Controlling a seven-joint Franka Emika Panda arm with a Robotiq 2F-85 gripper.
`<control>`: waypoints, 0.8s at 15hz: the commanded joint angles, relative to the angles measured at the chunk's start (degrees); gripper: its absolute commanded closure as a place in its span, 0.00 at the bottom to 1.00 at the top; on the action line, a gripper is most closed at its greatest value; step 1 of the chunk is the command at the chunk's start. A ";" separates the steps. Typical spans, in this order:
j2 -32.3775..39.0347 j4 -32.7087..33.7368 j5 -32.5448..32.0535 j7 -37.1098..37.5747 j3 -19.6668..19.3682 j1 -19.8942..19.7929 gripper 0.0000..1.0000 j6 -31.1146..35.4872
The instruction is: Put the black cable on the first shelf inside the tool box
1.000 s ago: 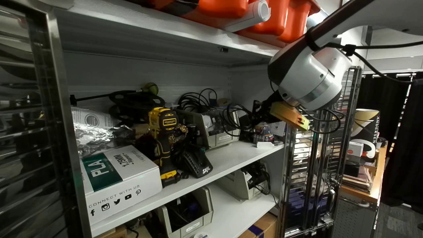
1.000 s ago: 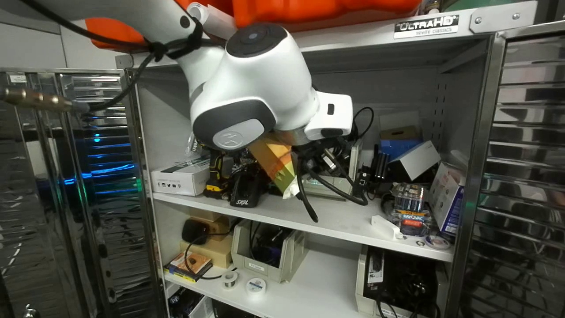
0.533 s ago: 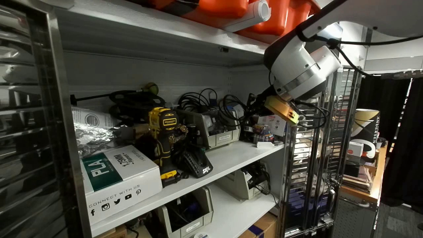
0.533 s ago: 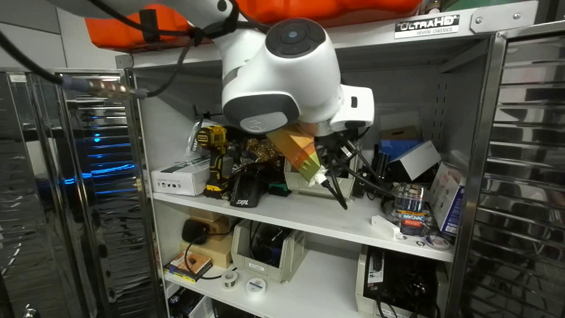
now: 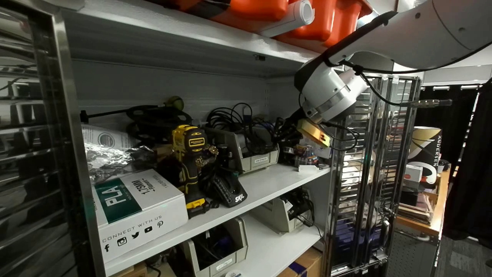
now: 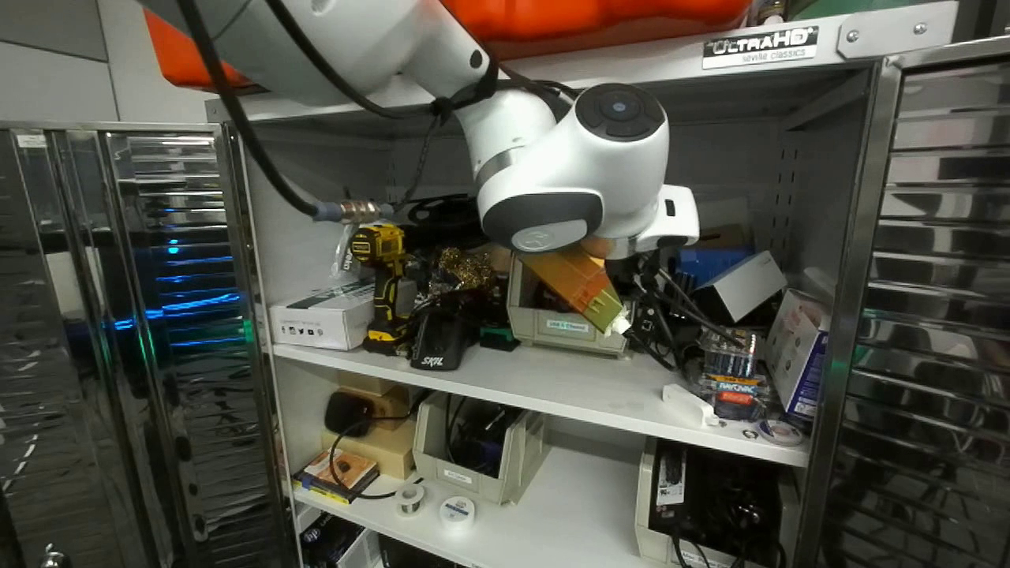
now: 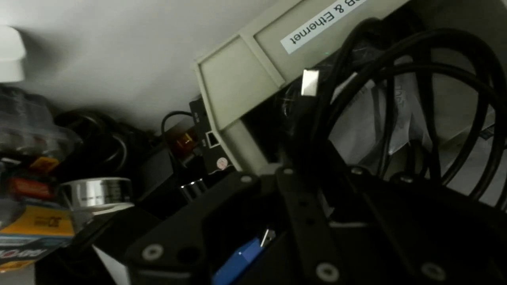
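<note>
My gripper point(image 7: 307, 158) is shut on a black cable point(image 7: 443, 35); the fingertips are dark in the wrist view. The cable is coiled, with a silver USB plug point(image 7: 309, 82) sticking out past the fingers. In an exterior view the gripper point(image 5: 282, 130) is above the shelf point(image 5: 276, 179), and the cable hangs over a grey bin point(image 5: 258, 163). The bin, labelled "USB & Ethernet", also shows in the wrist view point(image 7: 237, 83) with plastic bags and cables inside. In an exterior view the arm hides most of the held cable, and the bin point(image 6: 552, 327) shows below it.
On the shelf stand a yellow drill point(image 5: 190, 154), a SKIL charger point(image 6: 438, 339), a PLA box point(image 5: 142, 207), batteries point(image 6: 738, 386) and a tilted white box point(image 6: 746, 284). An upper shelf is overhead. A cabinet door point(image 6: 931, 315) stands at the side. Lower bins point(image 6: 481, 450) hold cables.
The arm has moved sideways along the shelf. The held cable has come from beside the bin's end to over its opening. The gripper has stayed shut on it.
</note>
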 commanded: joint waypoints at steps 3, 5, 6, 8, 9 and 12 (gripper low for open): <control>2.30 7.10 -5.47 0.70 0.30 1.52 0.95 -4.31; 1.99 6.93 -5.85 -0.44 0.74 1.98 0.95 -3.92; 2.41 7.23 -6.54 -0.15 0.65 2.32 0.95 -3.10; 3.27 7.85 -8.90 1.17 0.13 2.90 0.95 -2.94; 3.66 8.16 -9.88 1.54 0.02 3.06 0.95 -2.83; 4.96 9.58 -12.37 1.93 -0.11 3.63 0.95 -2.27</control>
